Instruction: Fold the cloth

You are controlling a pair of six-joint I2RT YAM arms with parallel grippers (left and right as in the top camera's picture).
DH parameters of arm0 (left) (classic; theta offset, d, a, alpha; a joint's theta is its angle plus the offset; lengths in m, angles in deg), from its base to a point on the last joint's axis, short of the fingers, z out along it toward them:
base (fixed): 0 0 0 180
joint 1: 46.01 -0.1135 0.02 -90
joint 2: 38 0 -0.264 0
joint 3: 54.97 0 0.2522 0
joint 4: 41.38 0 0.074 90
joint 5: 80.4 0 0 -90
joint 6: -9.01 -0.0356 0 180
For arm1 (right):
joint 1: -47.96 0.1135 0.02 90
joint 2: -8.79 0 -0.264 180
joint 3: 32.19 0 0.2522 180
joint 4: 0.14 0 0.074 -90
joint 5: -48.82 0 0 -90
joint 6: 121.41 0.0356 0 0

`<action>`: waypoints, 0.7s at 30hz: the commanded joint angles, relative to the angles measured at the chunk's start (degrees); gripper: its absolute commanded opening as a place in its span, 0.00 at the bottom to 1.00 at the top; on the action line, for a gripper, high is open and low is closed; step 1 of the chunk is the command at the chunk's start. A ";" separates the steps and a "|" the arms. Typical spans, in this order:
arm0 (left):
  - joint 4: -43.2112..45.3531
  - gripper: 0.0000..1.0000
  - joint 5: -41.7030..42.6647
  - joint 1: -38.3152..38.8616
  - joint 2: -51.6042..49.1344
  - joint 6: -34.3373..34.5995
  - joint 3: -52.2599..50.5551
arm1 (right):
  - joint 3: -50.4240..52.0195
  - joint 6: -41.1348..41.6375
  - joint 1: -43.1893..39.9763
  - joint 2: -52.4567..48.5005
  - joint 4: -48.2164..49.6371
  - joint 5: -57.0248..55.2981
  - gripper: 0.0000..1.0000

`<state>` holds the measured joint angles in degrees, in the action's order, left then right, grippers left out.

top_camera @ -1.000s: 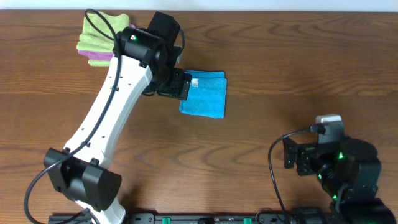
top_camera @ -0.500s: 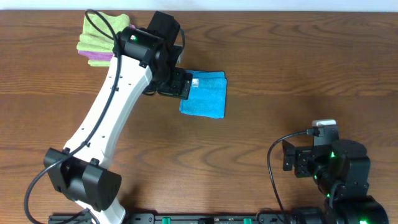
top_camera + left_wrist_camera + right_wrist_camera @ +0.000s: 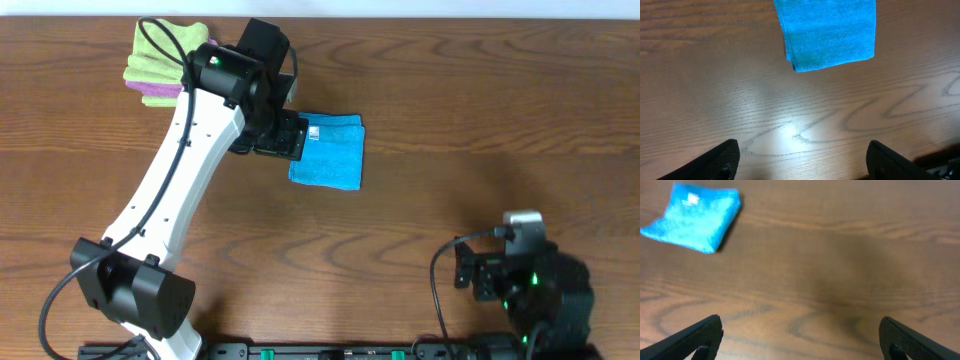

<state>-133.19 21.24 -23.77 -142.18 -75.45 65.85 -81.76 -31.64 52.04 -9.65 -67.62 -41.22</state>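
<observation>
Toward the far middle of the wooden table [image 3: 450, 120], the sky-blue cloth [image 3: 332, 152] lies flat as a compact folded packet, its small white tag [image 3: 313, 131] on top near the far left corner. From overhead the left gripper [image 3: 802, 150] hangs right at the packet's left edge. In its own wrist view the cloth sits ahead of the pincer beyond a strip of bare wood, and the two fingers are spread wide with nothing between them. The right gripper [image 3: 800, 335] is likewise spread and empty, low at the near right corner and well apart from the cloth, so the left arm is plainly the nearer one. The packet looks close to square, perhaps a little longer from near to far, but this is hard to judge: the left wrist's body covers its left edge from above, and the left wrist view cuts off its far part. How many layers it has cannot be told. A light green cloth [image 3: 165, 48] on a purple cloth [image 3: 155, 96] sits at the far left, partly behind the arm.
</observation>
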 commanded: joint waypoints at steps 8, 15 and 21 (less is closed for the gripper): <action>0.72 0.83 0.24 -0.04 1.03 -0.13 -0.04 | 15.45 0.83 -0.68 17.84 -2.32 -0.61 0.99; 0.79 0.84 -0.09 -0.04 1.01 0.22 -0.04 | 17.27 0.83 -0.68 18.12 -3.76 -0.61 0.99; 1.44 0.87 -0.17 -0.04 1.01 0.17 -0.04 | 19.71 0.81 -0.68 18.12 0.02 -0.61 0.99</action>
<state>-131.68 21.24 -23.77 -142.14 -75.29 65.83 -62.86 -31.64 52.04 7.86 -67.81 -41.22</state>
